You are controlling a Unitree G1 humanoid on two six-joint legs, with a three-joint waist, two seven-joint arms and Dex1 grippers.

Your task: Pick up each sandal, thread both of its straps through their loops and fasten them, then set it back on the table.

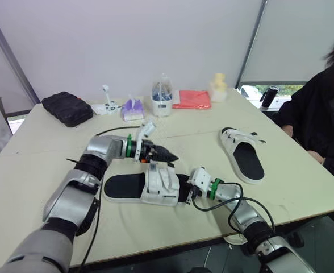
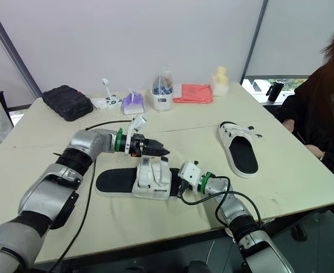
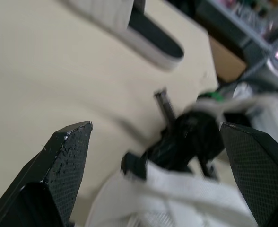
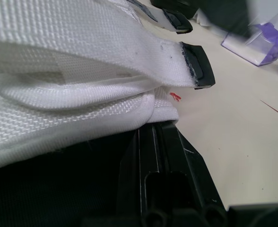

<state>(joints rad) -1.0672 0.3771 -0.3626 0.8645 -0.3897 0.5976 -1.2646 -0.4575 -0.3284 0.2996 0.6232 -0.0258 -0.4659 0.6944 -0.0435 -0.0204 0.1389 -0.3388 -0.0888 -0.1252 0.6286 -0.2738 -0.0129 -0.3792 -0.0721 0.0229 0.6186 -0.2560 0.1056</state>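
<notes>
My left gripper (image 1: 168, 154) hung just above the near sandal (image 1: 134, 186), which lay low in the centre of the frame. Its fingers were spread wide and empty. The right gripper (image 1: 188, 190) pressed against that sandal's end; its grip I could not tell. The other sandal (image 1: 247, 159) lay at middle right.

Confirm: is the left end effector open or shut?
Open: on the left end effector, the left wrist view shows both fingers far apart, with the white sandal strap beyond them.
</notes>
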